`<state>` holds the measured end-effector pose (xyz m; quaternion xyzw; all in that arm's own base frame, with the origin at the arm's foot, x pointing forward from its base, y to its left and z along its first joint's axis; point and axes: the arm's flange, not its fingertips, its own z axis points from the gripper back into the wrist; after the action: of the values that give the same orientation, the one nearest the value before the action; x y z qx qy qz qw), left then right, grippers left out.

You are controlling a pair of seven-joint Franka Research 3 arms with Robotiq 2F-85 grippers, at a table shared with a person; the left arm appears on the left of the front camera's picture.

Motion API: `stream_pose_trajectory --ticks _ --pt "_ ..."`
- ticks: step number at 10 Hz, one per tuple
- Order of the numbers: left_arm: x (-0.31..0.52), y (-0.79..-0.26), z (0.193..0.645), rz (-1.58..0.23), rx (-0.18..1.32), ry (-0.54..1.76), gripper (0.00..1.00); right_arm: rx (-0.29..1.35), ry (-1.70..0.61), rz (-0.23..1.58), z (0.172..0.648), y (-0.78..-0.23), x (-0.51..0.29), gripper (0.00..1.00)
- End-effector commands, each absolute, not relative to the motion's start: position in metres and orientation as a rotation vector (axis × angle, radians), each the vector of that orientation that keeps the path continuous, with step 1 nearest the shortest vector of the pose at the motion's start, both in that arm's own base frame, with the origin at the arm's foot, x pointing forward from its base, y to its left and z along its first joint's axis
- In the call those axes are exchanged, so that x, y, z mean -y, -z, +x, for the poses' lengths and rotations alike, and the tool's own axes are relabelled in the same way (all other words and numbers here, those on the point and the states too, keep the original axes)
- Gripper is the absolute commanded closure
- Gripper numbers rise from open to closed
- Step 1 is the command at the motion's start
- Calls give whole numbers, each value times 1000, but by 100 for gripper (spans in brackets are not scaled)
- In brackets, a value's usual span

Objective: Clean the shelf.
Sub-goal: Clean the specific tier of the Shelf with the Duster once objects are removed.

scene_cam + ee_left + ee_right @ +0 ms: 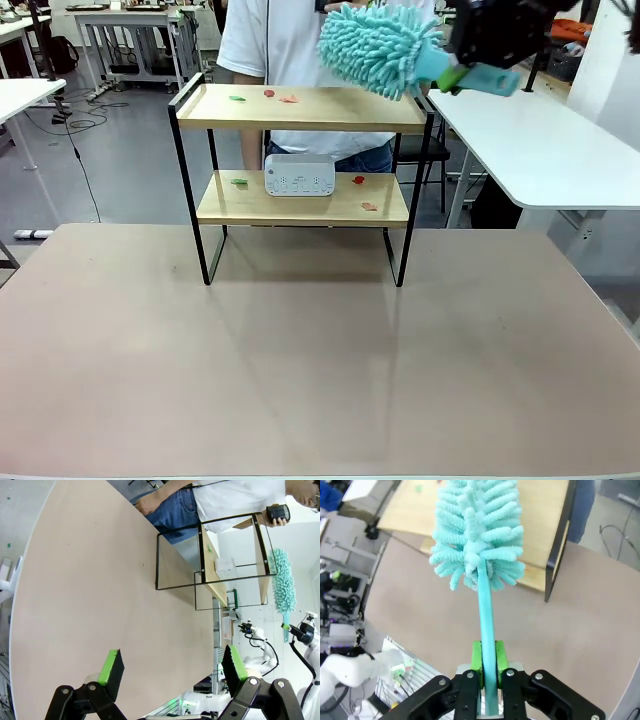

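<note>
Teal duster (380,48), top shelf (320,106) corner hidden

Upper right of the frame, the duster (380,48) is turquoise, handle included. The shelf (300,108) has pale wood boards in a black frame, dotted with red, green and orange scraps (268,94). White box (299,176). Beige-pink tabletop (300,360). The black right gripper (487,665) has green pads (476,657).

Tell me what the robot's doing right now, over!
Right gripper shut on teal duster, head over the shelf, right end. Left gripper open, empty. Scraps on both boards; white box on the lower one, in the way.
</note>
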<state>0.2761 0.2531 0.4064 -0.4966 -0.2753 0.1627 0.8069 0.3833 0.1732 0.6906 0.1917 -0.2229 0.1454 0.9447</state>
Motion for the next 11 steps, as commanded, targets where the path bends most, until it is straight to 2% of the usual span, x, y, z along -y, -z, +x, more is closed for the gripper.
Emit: stream_pose_trajectory --ticks 1,3,11 --pt "-254 -407 276 -1072 617 -328 0 491 -198 306 399 -688 -196 87" --pt "-254 -407 276 -1072 617 -328 0 428 -212 291 418 -662 -216 87" --pt "-254 -407 276 -1072 617 -328 0 406 -430 402 443 -639 -270 87"
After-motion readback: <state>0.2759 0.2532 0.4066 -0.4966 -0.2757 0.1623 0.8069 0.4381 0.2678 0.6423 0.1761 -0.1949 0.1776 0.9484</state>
